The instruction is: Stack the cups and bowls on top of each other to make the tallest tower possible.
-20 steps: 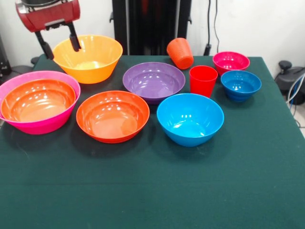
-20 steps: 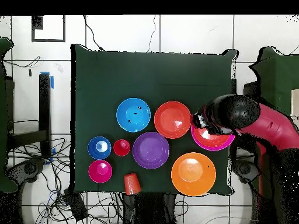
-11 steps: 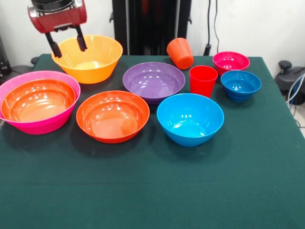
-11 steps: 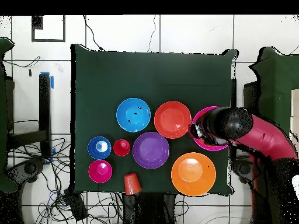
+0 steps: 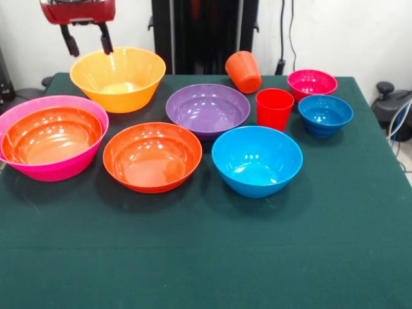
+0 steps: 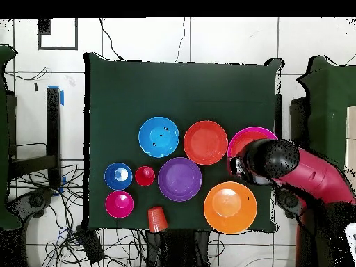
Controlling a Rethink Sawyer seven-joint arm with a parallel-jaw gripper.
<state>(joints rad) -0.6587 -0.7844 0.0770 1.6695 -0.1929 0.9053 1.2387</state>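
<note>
My gripper (image 5: 86, 44) hangs open and empty above the gap between the pink bowl and the big yellow-orange bowl (image 5: 118, 78), clear of both. The big pink bowl (image 5: 45, 172) at the left has a red-orange bowl (image 5: 51, 135) nested in it. A second red-orange bowl (image 5: 152, 156) sits beside it, then the purple bowl (image 5: 207, 109) and the medium blue bowl (image 5: 257, 159). The red cup (image 5: 274, 108) stands upright. The orange cup (image 5: 243, 71) lies tipped behind it. The small magenta bowl (image 5: 312, 84) and small blue bowl (image 5: 325, 114) are at the right.
In the overhead view the red arm (image 6: 306, 174) covers part of the pink bowl (image 6: 254, 132) and reaches in from the table's right edge. Cables and black stands surround the green table (image 6: 174, 90), whose upper half is bare cloth.
The gripper has shifted toward the yellow-orange bowl, still open. Overhead, the arm has slid down over the pink bowl, uncovering more of its upper part.
</note>
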